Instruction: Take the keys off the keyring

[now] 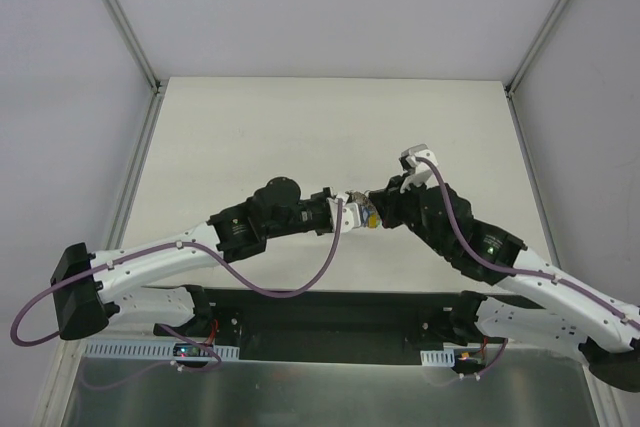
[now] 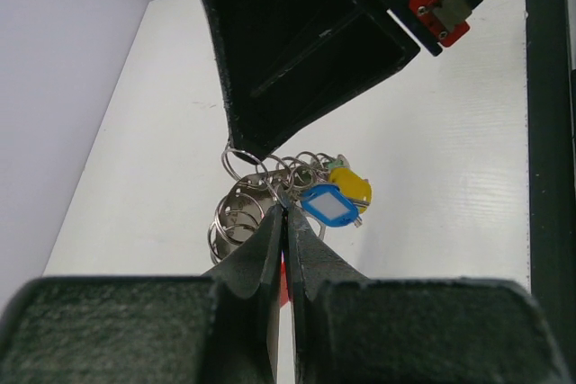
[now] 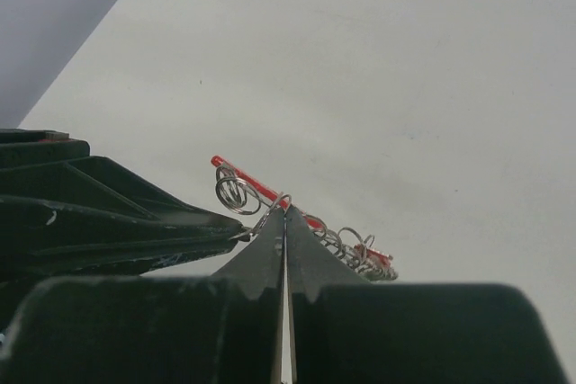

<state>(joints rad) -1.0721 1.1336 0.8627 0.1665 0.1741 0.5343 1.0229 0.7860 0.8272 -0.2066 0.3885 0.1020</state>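
Top external: keys (image 1: 370, 216) barely discernible.

This is a robotics lab test cell. A plain white tabletop (image 1: 300, 127) is boxed in by pale blank panels (image 1: 60, 97) held in silvery aluminium frame rails (image 1: 120, 17) at far left and far right. At the near edge, black-and-white robot arms (image 1: 160, 262) stand on a black base plate (image 1: 340, 322), with loose purple cables (image 1: 290, 287), slotted white cable ducts (image 1: 130, 350) and small bare circuit boards (image 1: 187, 351).
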